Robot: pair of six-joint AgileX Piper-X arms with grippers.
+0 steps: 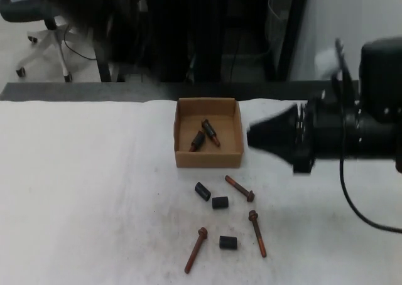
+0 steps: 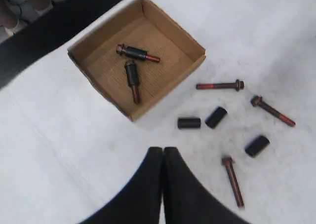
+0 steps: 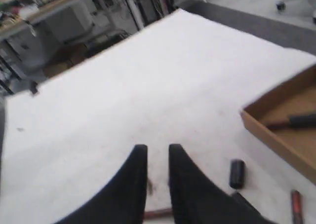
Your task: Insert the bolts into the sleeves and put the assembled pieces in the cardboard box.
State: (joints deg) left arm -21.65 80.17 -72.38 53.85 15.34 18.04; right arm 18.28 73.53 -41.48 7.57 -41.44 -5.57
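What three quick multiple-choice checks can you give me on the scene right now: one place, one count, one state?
1. Where do the assembled pieces lie?
A) on the floor
B) in the box
C) held by a tool

2. How many loose bolts lie on the bench?
A) one
B) six
C) three

3. How is the left tool?
A) shut, empty
B) shut on a bolt
C) wide open

Answers:
1 B: two bolts with sleeves on them rest on the box bottom.
2 C: three bare bolts lie outside the box.
3 A: its fingers meet with nothing between them.
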